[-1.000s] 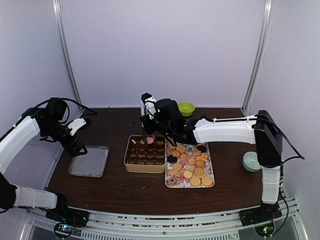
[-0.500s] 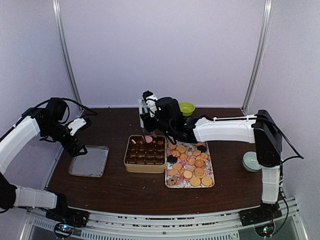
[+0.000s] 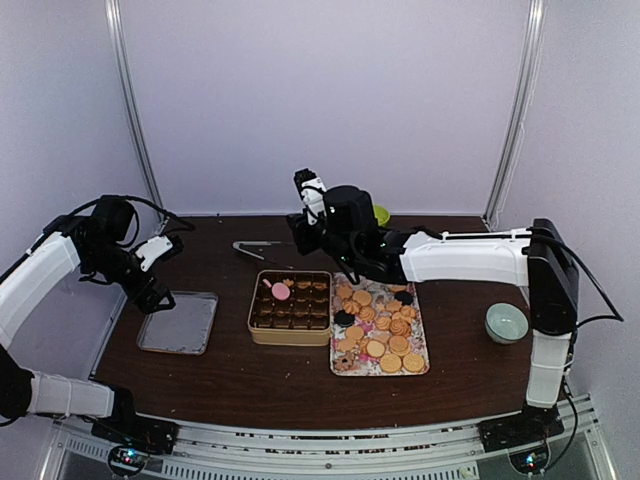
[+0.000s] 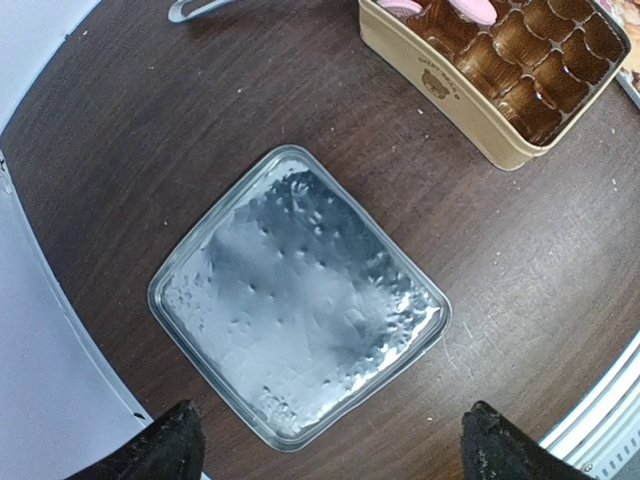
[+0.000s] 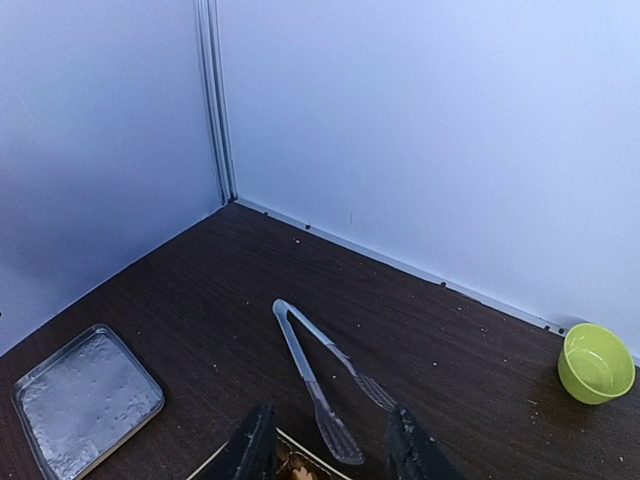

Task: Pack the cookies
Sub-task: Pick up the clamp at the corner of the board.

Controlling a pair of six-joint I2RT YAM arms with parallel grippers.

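1. At the centre of the table, most of the cookies [image 3: 381, 330] lie heaped and overlapping on a patterned tray [image 3: 424, 352]. It sits just right of the tin [image 3: 290, 308], which holds rows of hollows in a glossy brown plastic insert [image 4: 520, 50].
2. In the tin's far-left corner, 2 pink pieces rest on the insert. The left wrist view shows 2 pink pieces there [image 4: 470, 8].
3. Handling, as a judgement: each cookie looks light, stiff and brittle, with a crumbly and probably slightly greasy surface. A gentle pinch across the rim of a topmost, uncovered piece seems safest, since a hard squeeze is likely to snap it.
4. Above the far edge of the tin, the right gripper [image 5: 330, 425] hangs with its fingers apart and nothing between them. Its camera looks out at the tongs [image 5: 320, 380] lying on the far table and at a green bowl [image 5: 595, 362].
5. At the left, the left gripper [image 4: 330, 445] hovers over the foil tray [image 4: 300, 300], fingers spread wide and holding nothing.
6. Writing: the tin's cream side wall carries a small printed emblem [image 4: 440, 78], too small to read. No other label shows.
7. At the right, a pale bowl [image 3: 506, 322] stands well apart from the cookies.
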